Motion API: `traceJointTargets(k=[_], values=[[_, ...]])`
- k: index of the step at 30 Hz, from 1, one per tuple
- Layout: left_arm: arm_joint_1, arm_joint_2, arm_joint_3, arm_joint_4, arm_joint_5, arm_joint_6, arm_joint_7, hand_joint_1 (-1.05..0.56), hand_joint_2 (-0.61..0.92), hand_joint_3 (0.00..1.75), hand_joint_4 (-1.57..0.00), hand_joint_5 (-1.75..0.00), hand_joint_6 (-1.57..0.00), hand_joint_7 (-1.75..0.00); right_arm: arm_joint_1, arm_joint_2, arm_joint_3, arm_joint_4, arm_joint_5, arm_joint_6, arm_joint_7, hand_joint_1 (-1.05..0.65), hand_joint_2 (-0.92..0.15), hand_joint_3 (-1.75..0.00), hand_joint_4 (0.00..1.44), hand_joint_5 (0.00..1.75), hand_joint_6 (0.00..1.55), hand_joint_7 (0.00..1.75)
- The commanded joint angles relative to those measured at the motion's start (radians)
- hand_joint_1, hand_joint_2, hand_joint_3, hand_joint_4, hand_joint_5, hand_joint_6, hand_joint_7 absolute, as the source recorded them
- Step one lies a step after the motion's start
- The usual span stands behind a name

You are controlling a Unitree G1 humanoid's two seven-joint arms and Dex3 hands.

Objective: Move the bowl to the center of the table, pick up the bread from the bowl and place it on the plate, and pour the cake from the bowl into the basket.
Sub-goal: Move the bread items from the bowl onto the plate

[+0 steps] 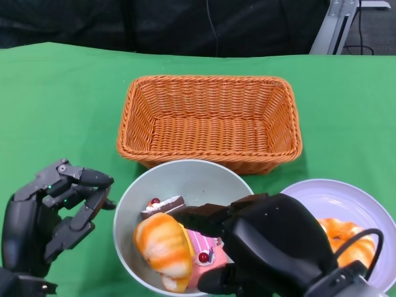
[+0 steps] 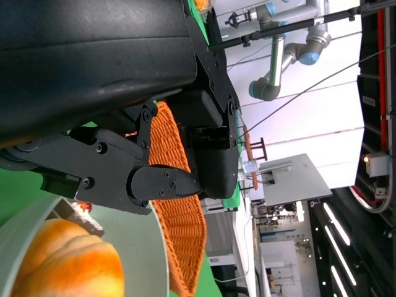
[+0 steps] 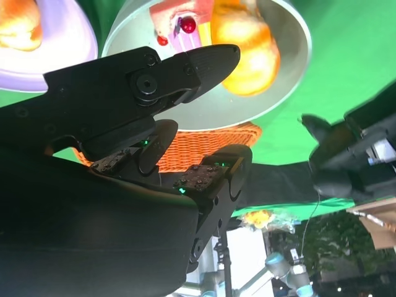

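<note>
Right hand [image 1: 263,244] spread wide over bowl [image 1: 130,210], fingers beside bread [image 1: 164,244], poised for pickup. Left hand [image 1: 52,213] holds nothing, fingers nearly closed, just beside bowl rim, idle in the air.

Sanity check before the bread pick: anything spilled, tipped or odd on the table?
Nothing spilled or tipped. One oddity: the plate already holds an orange bread-like piece, while a bread and cake sit in the bowl. The basket is upright and empty.

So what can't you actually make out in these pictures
- Head view: the right hand covers the bowl's near right side and part of the cake.
- Head view: the plate's food is cut off behind that arm.
- Right wrist view: the fingers hide most of the basket.
</note>
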Motion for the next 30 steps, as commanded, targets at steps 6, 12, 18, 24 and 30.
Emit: traceJointTargets(k=[6, 12, 18, 24, 30], values=[[-0.006, -0.009, 0.006, -0.052, 0.011, 0.037, 0.031, -0.20, 0.92, 0.28, -0.74, -1.45, -0.85, -0.95, -0.037, 0.007, 0.025, 0.158, -0.074, 0.014, -0.093, -0.78, -0.92, -0.09, 0.83, 0.03, 0.61, 0.00], [-0.015, -0.005, 0.007, -0.027, 0.018, 0.017, 0.020, -0.23, 0.92, 0.28, -0.73, -1.44, -0.85, -0.95, -0.073, 0.031, 0.046, 0.230, -0.101, 0.046, -0.110, -0.78, -0.92, -0.09, 0.79, 0.00, 0.58, 0.00], [-0.020, -0.006, 0.007, -0.012, 0.028, 0.011, 0.025, -0.22, 0.92, 0.27, -0.73, -1.44, -0.85, -0.95, -0.085, 0.050, 0.060, 0.242, -0.081, 0.068, -0.112, -0.77, -0.92, -0.11, 0.75, 0.00, 0.53, 0.00], [-0.024, -0.009, 0.009, 0.007, 0.039, -0.006, 0.029, -0.22, 0.92, 0.27, -0.74, -1.44, -0.86, -0.95, -0.083, 0.032, 0.059, 0.251, -0.008, 0.022, -0.199, -0.77, -0.92, -0.08, 0.65, 0.00, 0.48, 0.00], [-0.028, -0.012, 0.011, 0.021, 0.039, -0.016, 0.027, -0.22, 0.92, 0.28, -0.74, -1.43, -0.87, -0.94, -0.082, 0.039, 0.063, 0.244, 0.003, 0.034, -0.205, -0.81, -0.92, -0.10, 0.66, 0.02, 0.44, 0.00]])
